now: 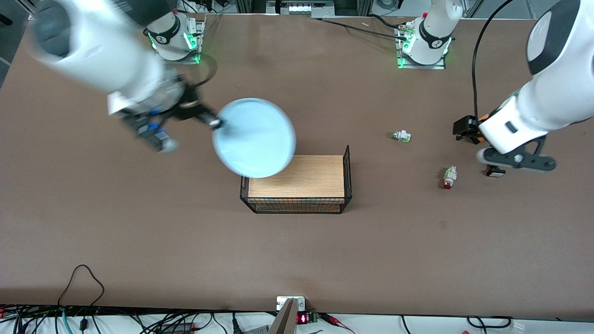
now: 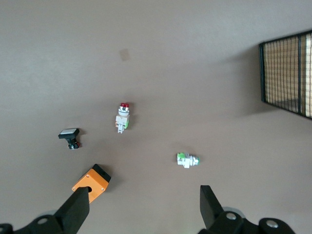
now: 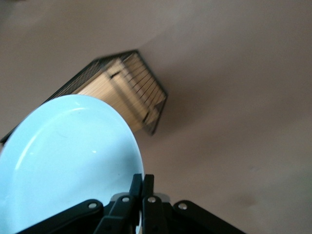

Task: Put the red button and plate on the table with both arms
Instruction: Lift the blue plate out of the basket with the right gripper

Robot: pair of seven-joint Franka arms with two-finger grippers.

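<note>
My right gripper is shut on the rim of the light blue plate and holds it in the air, tilted, over the table and the tray's end toward the right arm. The right wrist view shows the plate pinched in the shut gripper. The red button lies on the brown table toward the left arm's end. My left gripper hangs open and empty above the table beside it. In the left wrist view the red button lies apart from the open gripper.
A black wire tray with a wood floor stands mid-table and shows in both wrist views. A green-tipped switch, a black white-capped button and an orange box lie near the left gripper.
</note>
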